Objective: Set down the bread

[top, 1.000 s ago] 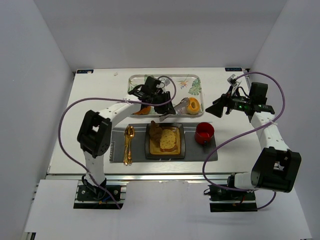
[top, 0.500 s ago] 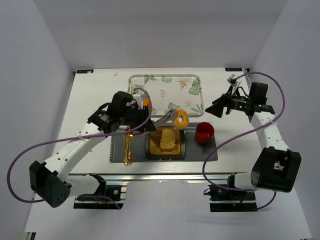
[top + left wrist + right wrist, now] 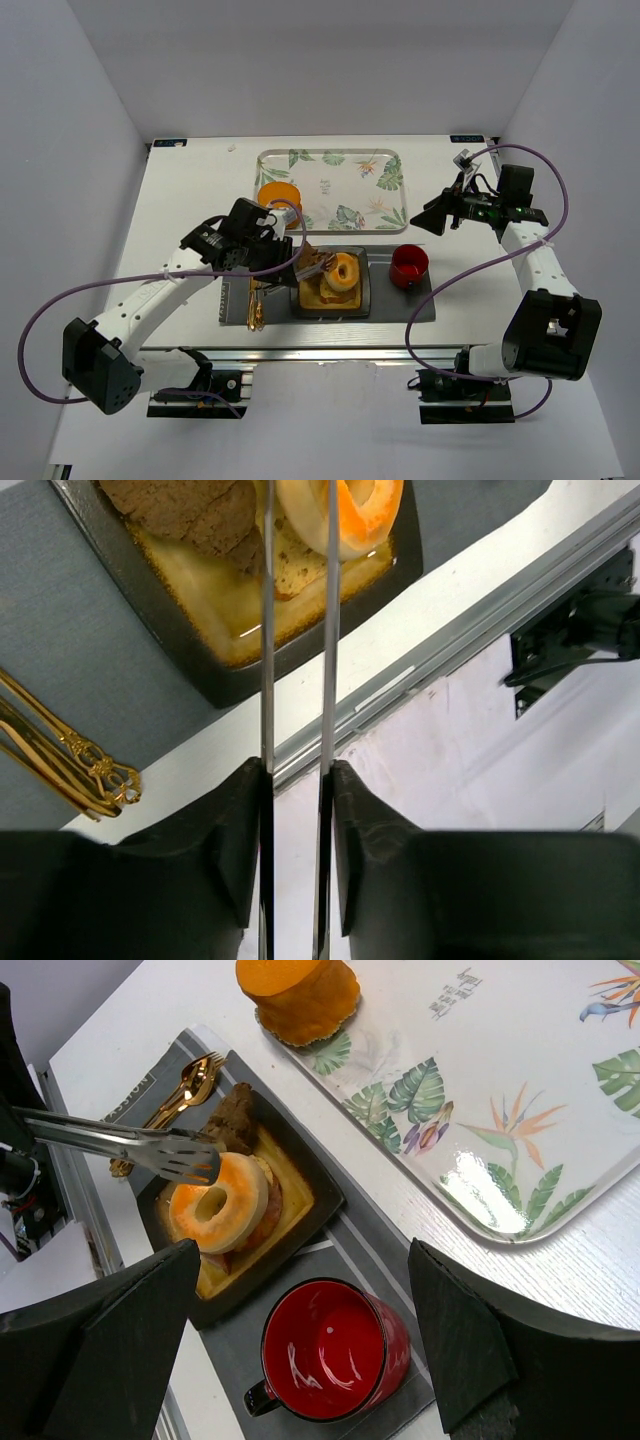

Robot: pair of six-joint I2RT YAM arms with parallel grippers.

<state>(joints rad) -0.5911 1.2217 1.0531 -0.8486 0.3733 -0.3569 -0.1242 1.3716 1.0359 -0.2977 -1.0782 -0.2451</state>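
Note:
The bread is a ring-shaped bagel (image 3: 345,270) (image 3: 215,1205) (image 3: 355,510) lying on top of the toast and meat in the dark square plate (image 3: 362,300) (image 3: 310,1200) (image 3: 200,675). My left gripper (image 3: 283,262) (image 3: 297,770) is shut on a pair of metal tongs (image 3: 312,265) (image 3: 267,630) (image 3: 110,1135). The tips of the tongs sit at the bagel's left edge, having let go of its rim. My right gripper (image 3: 435,218) (image 3: 300,1300) hangs open above the red mug, holding nothing.
A red mug (image 3: 408,266) (image 3: 325,1360) stands right of the plate on the grey placemat (image 3: 420,300). Gold cutlery (image 3: 257,300) (image 3: 60,760) (image 3: 190,1080) lies left of the plate. Behind is a leaf-print tray (image 3: 330,165) with an orange bun (image 3: 278,197) (image 3: 300,995) at its left corner.
My left arm carried the bagel in the tongs from the tray onto the food in the plate. The right arm has stayed still.

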